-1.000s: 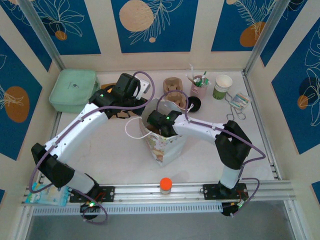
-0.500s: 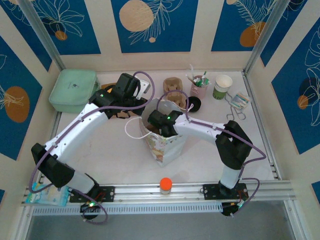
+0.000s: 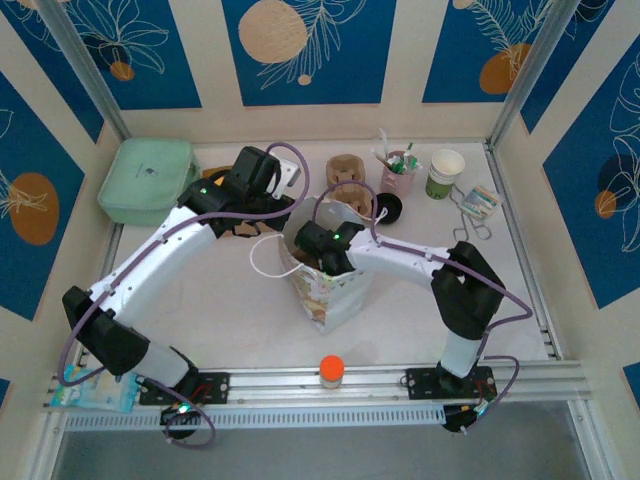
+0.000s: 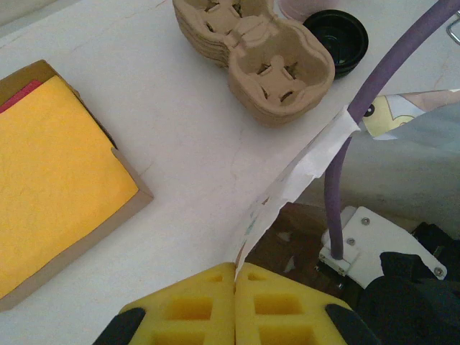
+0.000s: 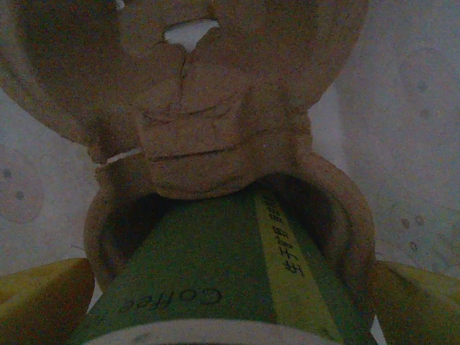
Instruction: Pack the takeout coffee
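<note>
The takeout coffee (image 5: pixel 208 266) shows its green side and a white rim, seated in one socket of a brown pulp carrier (image 5: pixel 187 144) in the dim bottom of the bag. Its top is hidden. My right gripper (image 5: pixel 230 291) has a yellow finger (image 5: pixel 43 298) on each side of the cup and is open around it. In the top view, that gripper (image 3: pixel 318 262) reaches down into the patterned paper bag (image 3: pixel 335 290). My left gripper (image 4: pixel 235 269) is shut on the bag's rim (image 4: pixel 302 169), holding it open from the far left side (image 3: pixel 292 215).
A stack of pulp carriers (image 3: pixel 347 170) and a loose black lid (image 3: pixel 388 207) lie just behind the bag. Further right stand a pink cup of sticks (image 3: pixel 398 172) and a lidless cup (image 3: pixel 444 172). A green case (image 3: pixel 148 180) sits far left, an orange-capped bottle (image 3: pixel 331 370) at the front rail.
</note>
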{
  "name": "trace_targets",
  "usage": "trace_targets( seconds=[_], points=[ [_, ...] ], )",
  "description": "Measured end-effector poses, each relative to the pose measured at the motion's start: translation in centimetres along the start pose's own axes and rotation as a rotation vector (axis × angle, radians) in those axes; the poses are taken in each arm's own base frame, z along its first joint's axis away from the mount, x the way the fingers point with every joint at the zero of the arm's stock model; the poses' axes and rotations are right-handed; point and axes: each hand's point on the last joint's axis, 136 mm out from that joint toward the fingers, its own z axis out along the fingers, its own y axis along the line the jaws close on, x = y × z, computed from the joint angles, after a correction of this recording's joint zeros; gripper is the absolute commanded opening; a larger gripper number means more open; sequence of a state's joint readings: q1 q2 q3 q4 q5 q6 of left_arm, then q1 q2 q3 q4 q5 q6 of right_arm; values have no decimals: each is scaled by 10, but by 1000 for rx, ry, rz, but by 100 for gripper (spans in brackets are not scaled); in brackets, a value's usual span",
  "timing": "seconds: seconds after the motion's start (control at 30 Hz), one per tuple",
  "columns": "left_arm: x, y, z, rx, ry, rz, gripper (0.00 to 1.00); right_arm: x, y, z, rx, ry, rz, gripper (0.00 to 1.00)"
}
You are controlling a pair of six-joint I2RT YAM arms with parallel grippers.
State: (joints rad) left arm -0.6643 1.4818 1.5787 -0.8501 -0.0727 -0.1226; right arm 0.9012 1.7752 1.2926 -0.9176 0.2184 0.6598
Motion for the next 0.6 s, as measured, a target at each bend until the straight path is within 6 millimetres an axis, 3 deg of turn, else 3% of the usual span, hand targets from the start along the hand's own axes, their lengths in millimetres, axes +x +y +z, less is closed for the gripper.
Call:
trace_targets(
  seconds=[0.27,0.6],
  points=[
    [0,0,0,-1,0,0,8,4,-3,-6,40,22,-9,99],
    [-8,2,-12,-8,-51,-3,8,12,0,-33,54,38,-29,99]
  ],
)
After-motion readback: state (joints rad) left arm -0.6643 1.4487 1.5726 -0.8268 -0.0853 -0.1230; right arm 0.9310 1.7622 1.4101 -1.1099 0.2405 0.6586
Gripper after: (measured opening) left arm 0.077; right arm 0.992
